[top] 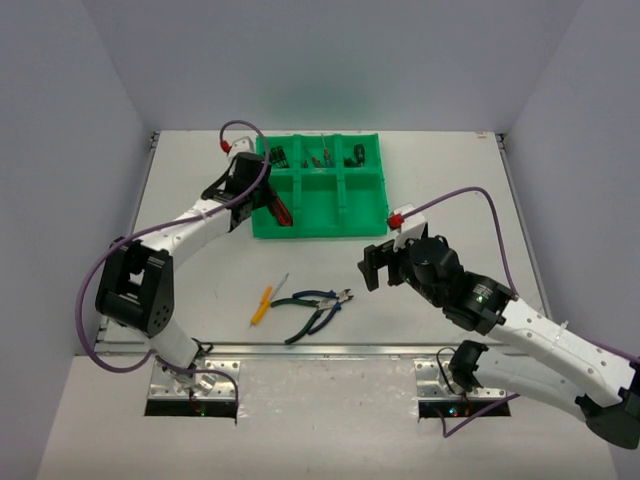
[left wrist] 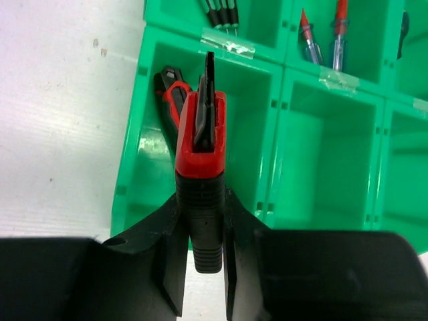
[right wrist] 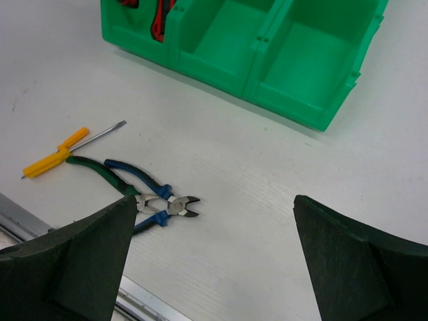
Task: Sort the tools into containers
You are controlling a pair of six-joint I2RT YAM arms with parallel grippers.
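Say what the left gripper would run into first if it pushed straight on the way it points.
Shut on a utility knife, the left gripper points into the near-left compartment of the green tray. The knife's tip would likely reach its floor or far wall first, beside a second knife; depth is unclear.

— Where is the green six-compartment plastic tray (top: pixel 320 231) sitting?
— On the white table (top: pixel 450 180), in the upper middle of the top frame.
— And the loose tools?
— The yellow-handled screwdriver (top: pixel 261 306) is lying below it, and the blue- and green-handled pliers (top: pixel 318 304) are lying just right of that.
— The red-and-black utility knife (left wrist: pixel 200 130)?
— It's sitting between the left gripper (left wrist: pixel 202 221) fingers, over the tray's lower-left compartment, where another knife (left wrist: pixel 168 90) is lying.
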